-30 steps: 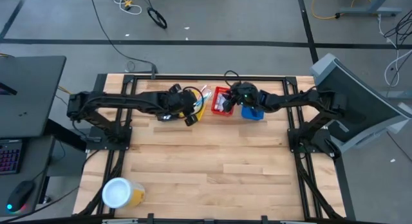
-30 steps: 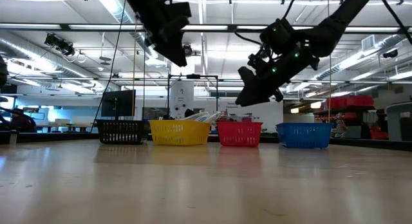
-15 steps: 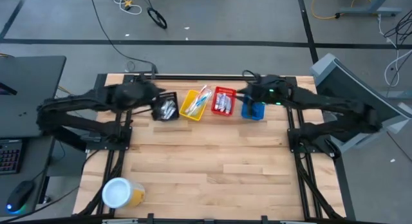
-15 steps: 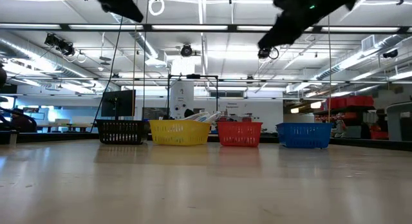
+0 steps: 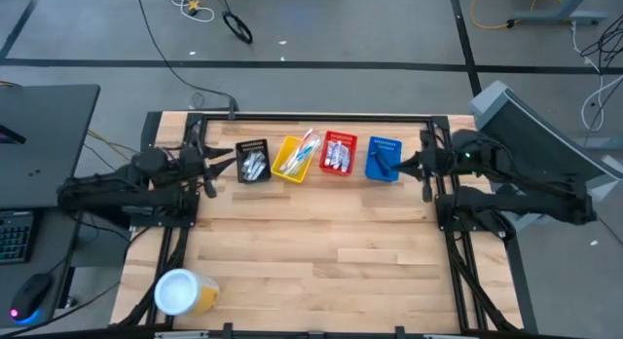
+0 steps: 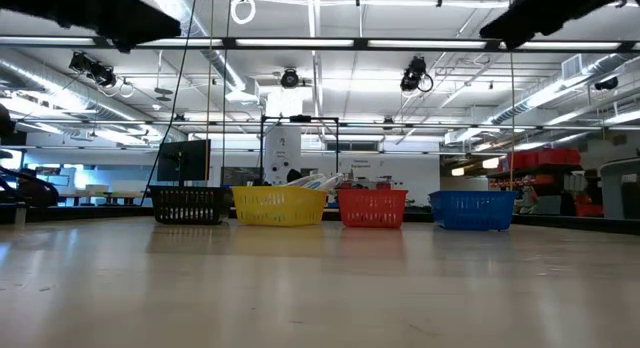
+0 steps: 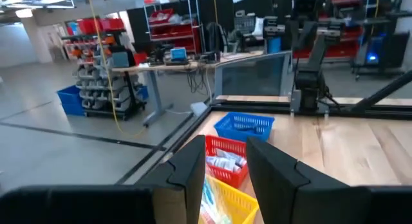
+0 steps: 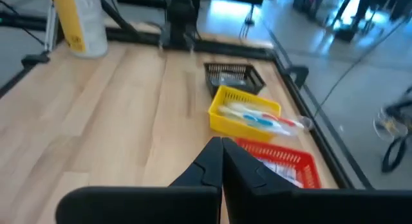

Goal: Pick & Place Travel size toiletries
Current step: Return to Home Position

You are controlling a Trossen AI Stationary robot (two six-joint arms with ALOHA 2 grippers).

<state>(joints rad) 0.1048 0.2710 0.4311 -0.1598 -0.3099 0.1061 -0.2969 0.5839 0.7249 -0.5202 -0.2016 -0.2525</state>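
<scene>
Toiletries [image 5: 337, 156] are in the row of bins on the bench [image 5: 311, 242] — black bin [image 6: 188, 205], yellow bin [image 6: 278, 206], red bin [image 6: 372, 208]; blue bin [image 6: 472, 210] I can't make out. Left gripper [image 7: 224, 150] hangs by the black bin, narrow gap, empty; right gripper [image 8: 222, 147] by the blue bin — pinched closed, empty.

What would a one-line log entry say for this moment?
left tool: open, empty, by black basket | right tool: shut, empty, by blue basket | toiletries: in the baskets
</scene>
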